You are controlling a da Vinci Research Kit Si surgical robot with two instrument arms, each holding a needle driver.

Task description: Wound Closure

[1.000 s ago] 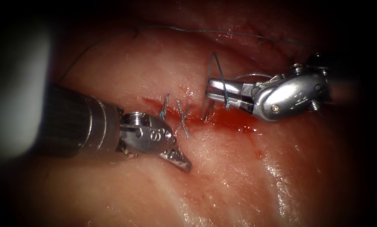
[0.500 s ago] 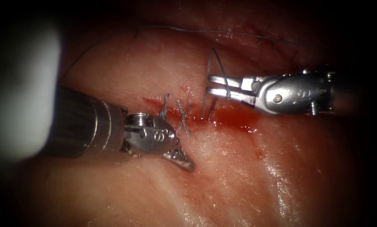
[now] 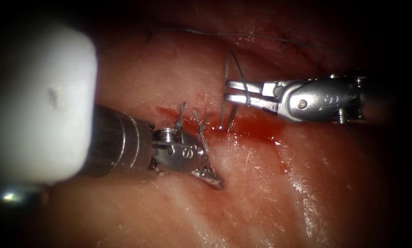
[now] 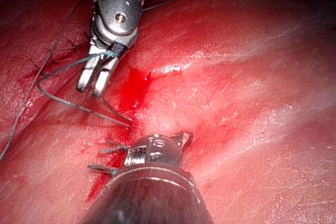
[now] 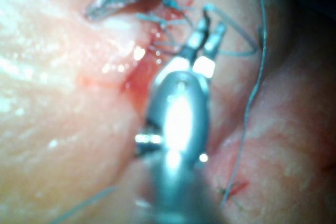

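The cut (image 3: 256, 131) runs across the tissue (image 3: 261, 183), wet with red fluid. Two finished stitches (image 3: 200, 128) cross its left part. My right tool (image 3: 231, 91) hovers just above the cut's middle with its jaws open, and a loop of thread (image 3: 237, 69) lies around them and drops into the tissue at the cut. The left wrist view shows the same open right tool (image 4: 92, 82) with thread (image 4: 79, 106) wrapped over it. My left tool (image 3: 212, 178) lies on the tissue below the stitches, jaws shut and holding nothing. I see no needle.
A long strand of thread (image 3: 215, 33) trails across the far tissue above the cut. More thread (image 5: 252, 103) hangs beside the right tool's shaft. Short cut ends (image 4: 107, 149) stick up from the stitches.
My left tool has slid right along the tissue toward the cut. The right tool has levelled out and stayed over the cut with the thread loop still around its jaws.
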